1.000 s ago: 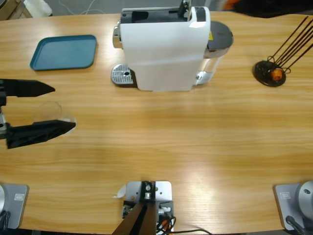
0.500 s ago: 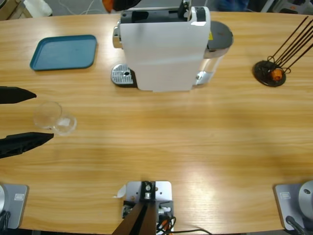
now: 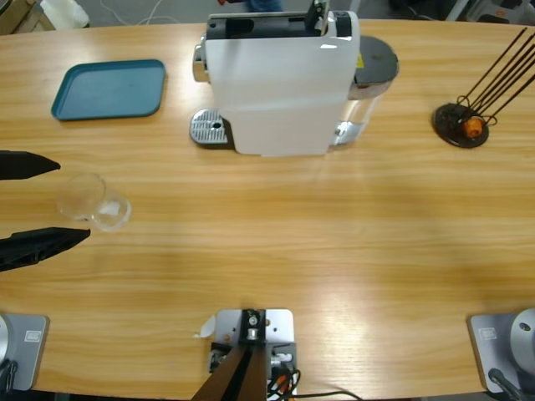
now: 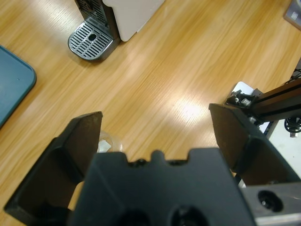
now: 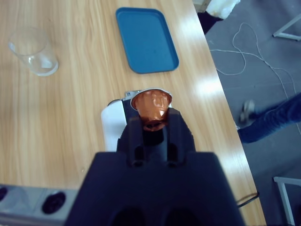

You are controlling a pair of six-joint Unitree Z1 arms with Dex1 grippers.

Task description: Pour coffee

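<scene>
No text, brand or number can be read anywhere (the yellow sticker on the coffee machine (image 3: 361,60), upper middle of the high view, is too small to make out).

glossy wooden table (image 3: 334,234), clear glass tumbler (image 3: 84,199)

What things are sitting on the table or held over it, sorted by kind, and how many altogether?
Coffee machine: 1
Blue tray: 1
Clear glass: 1
Black wire capsule stand: 1
Copper coffee capsules: 2, one in the stand, one held by the right gripper
Total: 6
</scene>
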